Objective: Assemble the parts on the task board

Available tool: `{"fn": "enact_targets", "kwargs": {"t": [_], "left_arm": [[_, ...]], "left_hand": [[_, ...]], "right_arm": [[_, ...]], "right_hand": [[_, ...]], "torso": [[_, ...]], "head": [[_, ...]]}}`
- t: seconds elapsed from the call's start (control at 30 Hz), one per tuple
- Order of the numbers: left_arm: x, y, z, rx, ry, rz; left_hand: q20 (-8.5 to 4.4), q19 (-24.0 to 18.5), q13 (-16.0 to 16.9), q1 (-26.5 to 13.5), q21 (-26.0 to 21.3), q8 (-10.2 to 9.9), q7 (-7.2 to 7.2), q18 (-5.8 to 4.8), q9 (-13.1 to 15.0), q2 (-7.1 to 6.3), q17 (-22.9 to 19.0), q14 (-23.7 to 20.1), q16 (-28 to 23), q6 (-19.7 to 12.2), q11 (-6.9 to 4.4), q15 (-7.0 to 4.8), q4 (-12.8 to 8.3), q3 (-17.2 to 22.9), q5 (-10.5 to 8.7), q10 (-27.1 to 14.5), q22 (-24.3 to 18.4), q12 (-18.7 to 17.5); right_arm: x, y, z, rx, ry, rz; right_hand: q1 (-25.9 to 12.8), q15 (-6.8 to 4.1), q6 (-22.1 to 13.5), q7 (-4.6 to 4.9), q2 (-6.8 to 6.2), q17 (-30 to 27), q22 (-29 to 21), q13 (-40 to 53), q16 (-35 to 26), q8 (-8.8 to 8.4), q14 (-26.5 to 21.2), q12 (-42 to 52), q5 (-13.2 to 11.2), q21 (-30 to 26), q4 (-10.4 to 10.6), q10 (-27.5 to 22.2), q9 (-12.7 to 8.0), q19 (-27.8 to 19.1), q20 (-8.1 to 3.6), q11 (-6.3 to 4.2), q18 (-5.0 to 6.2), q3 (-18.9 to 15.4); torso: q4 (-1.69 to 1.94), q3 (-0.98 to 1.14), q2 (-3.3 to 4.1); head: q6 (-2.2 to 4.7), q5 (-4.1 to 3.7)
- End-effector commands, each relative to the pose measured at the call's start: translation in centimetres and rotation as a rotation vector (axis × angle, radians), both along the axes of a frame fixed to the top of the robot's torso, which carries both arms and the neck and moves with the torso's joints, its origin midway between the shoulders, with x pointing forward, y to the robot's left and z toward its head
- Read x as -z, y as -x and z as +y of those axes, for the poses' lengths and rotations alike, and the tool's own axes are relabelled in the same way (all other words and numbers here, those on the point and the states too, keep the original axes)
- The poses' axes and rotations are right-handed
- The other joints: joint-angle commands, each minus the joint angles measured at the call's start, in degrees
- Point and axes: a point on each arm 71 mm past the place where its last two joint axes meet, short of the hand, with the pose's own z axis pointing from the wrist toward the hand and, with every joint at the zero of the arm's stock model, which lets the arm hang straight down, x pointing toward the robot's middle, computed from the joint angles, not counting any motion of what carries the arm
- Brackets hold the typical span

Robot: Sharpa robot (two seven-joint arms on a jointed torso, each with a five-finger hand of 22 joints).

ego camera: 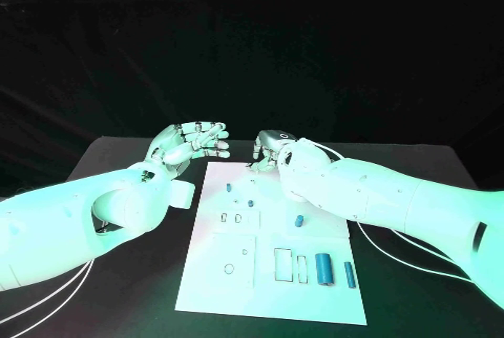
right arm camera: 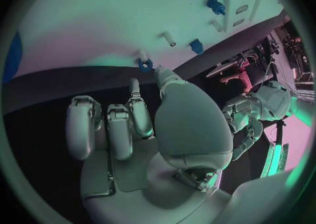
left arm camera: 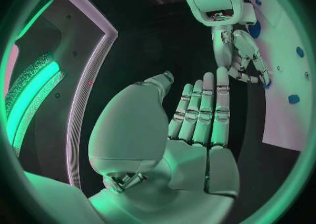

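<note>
**Both robot hands at the far edge of the task board**

From where I stand, the white task board (ego camera: 275, 280) lies flat in the middle of the black bench (ego camera: 126, 287), its long side running away from the robot. The two largest loose blue parts sit toward the near right of the board: a fat blue cylinder (ego camera: 323, 269) lies beside a thinner blue rod (ego camera: 349, 274), both just next to a pair of upright rectangular slots. A smaller blue piece (ego camera: 298, 221) lies by itself further up the board, and a few tiny blue parts dot the far half.

The left robot hand (ego camera: 192, 143) hovers off the board's far left corner, over the bare bench. Its fingers are stretched out straight and side by side, palm open, and there is nothing in it; the left wrist view shows this plainly (left arm camera: 197, 124).

The right robot hand (ego camera: 275, 150) reaches down to the far edge of the board. In the right wrist view its fingertips (right arm camera: 135, 88) come down right at a small blue part (right arm camera: 145, 66) at that edge, while the other fingers are curled in. Whether it actually pinches that part or only touches it, I cannot tell.
</note>
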Motion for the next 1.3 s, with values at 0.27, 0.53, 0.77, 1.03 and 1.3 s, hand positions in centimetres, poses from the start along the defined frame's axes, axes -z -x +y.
{"fn": "enact_targets", "kwargs": {"t": [0.27,0.53,0.77,1.03,1.3], "left_arm": [[-0.3,0.0,-0.6,0.027,0.013,-0.006],[-0.3,-0.1,-0.6,0.029,0.013,-0.005],[-0.3,-0.1,-0.7,0.03,0.013,-0.004],[-0.3,-0.1,-0.8,0.033,0.014,-0.003],[-0.3,-0.1,-0.9,0.035,0.014,-0.002]], "left_hand": [[0.12,-0.4,0.0,0.3,0.3,-0.2,1.21,0.56,0.1,-0.03,0.2,-0.4,0.3,-0.3,0.13,-0.06,0.1,0.3,-0.32,0.2,0.1,-0.3],[0.12,-0.4,0.0,0.3,0.3,-0.2,1.21,0.56,0.1,-0.03,0.2,-0.4,0.3,-0.3,0.13,-0.06,0.1,0.3,-0.32,0.2,0.1,-0.3],[0.12,-0.4,0.0,0.3,0.3,-0.2,1.21,0.56,0.1,-0.03,0.2,-0.4,0.3,-0.3,0.13,-0.06,0.1,0.3,-0.32,0.2,0.1,-0.3],[0.14,-0.5,0.0,0.2,0.4,-0.2,1.23,0.56,0.1,-0.03,0.3,-0.5,0.3,-0.3,0.15,-0.05,0.1,0.4,-0.33,0.2,0.2,-0.4],[0.14,-0.5,0.0,0.2,0.4,-0.2,1.23,0.56,0.1,-0.03,0.3,-0.5,0.3,-0.3,0.15,-0.05,0.1,0.4,-0.33,0.2,0.2,-0.4]], "right_arm": [[0.2,-0.6,0.1,0.042,0.047,0.015],[0.3,-0.5,0.5,0.028,0.033,0.023],[0.4,-0.5,0.7,0.012,0.023,0.034],[0.7,-0.4,0.9,-0.001,0.022,0.052],[1.0,-0.4,1.0,-0.005,0.023,0.056]], "right_hand": [[-0.6,-0.36,0.6,-0.17,0.29,13.6,4.5,2.0,0.3,0.71,5.7,0.3,0.3,0.6,0.0,0.4,0.1,0.6,-0.1,-0.1,-0.67,-0.4],[-0.6,-0.41,0.8,-0.26,0.4,13.7,4.8,2.3,0.4,0.94,5.7,0.5,0.3,0.8,0.0,0.6,0.2,0.7,-0.14,-0.17,-0.73,-0.4],[0.4,-0.6,0.8,-0.48,0.78,13.9,4.9,2.5,0.4,1.34,5.7,0.6,0.3,0.9,-0.2,0.7,0.2,0.7,-0.3,-0.39,-0.75,0.2],[3.3,-0.7,0.4,-0.53,0.62,14.0,5.2,2.7,0.5,1.69,5.8,0.6,0.3,1.0,-0.5,0.7,0.1,0.7,-0.44,-0.48,-0.78,2.1],[3.7,-0.7,0.3,-0.52,0.43,14.1,5.3,2.6,0.5,1.74,5.8,0.5,0.3,1.1,-0.5,0.7,0.0,0.8,-0.45,-0.48,-0.8,2.4]], "torso": [[0.01,0.11,-0.03],[-0.15,0.16,-0.07],[-0.19,0.13,-0.1],[-0.09,0.12,-0.06],[-0.06,0.1,-0.04]], "head": [[0.06,0.13],[-0.11,0.29],[-0.16,0.31],[-0.23,0.23],[-0.25,0.38]]}}
